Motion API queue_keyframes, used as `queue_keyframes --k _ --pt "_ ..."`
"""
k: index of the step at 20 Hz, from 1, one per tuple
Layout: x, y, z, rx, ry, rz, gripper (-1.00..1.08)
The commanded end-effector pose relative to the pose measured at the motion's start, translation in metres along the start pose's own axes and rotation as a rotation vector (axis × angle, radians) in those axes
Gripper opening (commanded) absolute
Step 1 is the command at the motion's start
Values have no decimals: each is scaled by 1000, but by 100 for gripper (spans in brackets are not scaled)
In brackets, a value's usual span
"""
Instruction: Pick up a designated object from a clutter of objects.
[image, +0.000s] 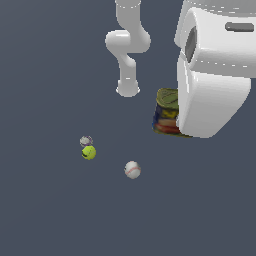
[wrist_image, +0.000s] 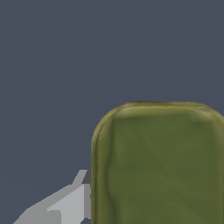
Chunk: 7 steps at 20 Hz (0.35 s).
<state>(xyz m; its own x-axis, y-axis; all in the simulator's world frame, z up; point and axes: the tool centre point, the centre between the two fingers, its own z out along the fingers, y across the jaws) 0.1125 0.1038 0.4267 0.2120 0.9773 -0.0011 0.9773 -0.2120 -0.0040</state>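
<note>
Olive-topped tin (wrist_image: 159, 166) against end effector (wrist_image: 65, 203)

You see the tin (image: 166, 112) standing upright at the exterior view's right, half hidden behind the white arm: olive-green rounded top, blue, yellow and red sides. Well apart to its left lie the tennis ball (image: 89, 152), touching the small greyish ball (image: 86, 141), and the baseball (image: 132, 169) nearer the tin.

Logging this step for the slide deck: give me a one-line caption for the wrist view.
Wrist view: olive-green top of the tin at the lower right, one grey end effector finger beside it.
</note>
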Motion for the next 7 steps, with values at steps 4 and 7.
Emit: queue_keyframes --k 4,7 --pt "4 1 -9 -4 1 1 -100" --pt "4 2 -10 -4 1 0 -100"
